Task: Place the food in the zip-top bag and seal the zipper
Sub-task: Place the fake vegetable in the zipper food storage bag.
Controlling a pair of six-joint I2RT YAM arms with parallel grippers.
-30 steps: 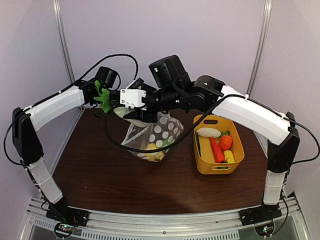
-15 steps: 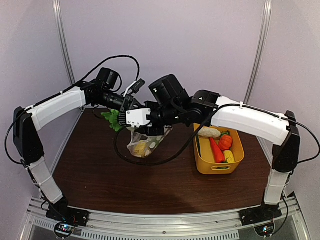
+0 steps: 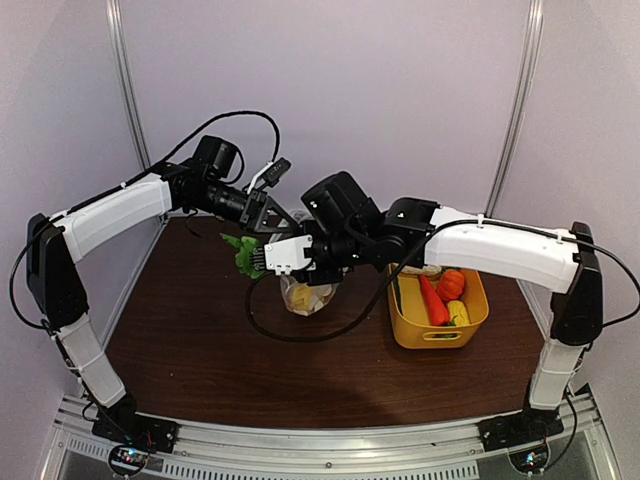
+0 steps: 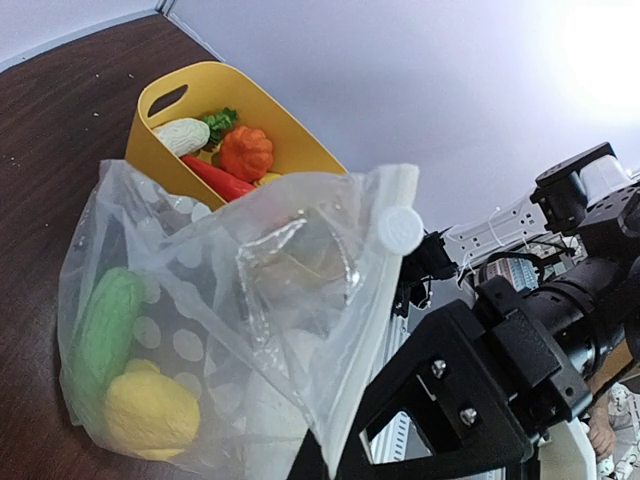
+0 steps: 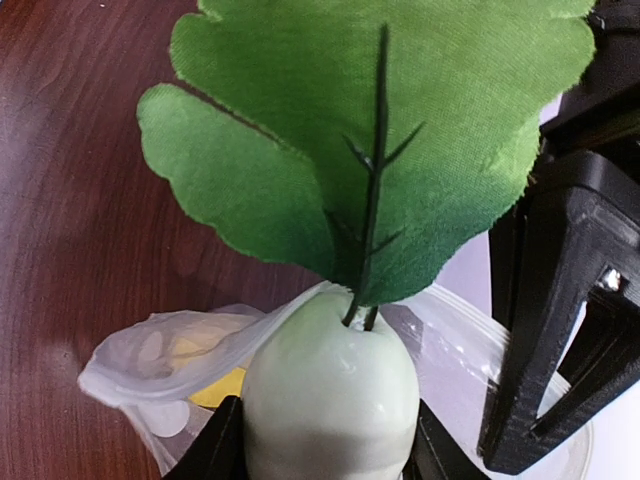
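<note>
Bag (image 4: 200,330), soft and floppy, hangs left of the basket (image 3: 440,333), rim pinched by the closed left gripper (image 3: 272,213). Right gripper (image 5: 330,440) grips a hard, likely slippery radish (image 5: 330,375) there by its middle.

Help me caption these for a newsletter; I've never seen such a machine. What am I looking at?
Two robot arms stand at a table's near edge. The wide picture is from a camera above and behind them; the other two from a camera on each wrist. The left tool pinches the edge of a clear zip-top bag holding a green piece and a yellow piece. The right tool grips a white toy radish with a green leaf above the bag. More toy vegetables sit in a yellow basket.
</note>
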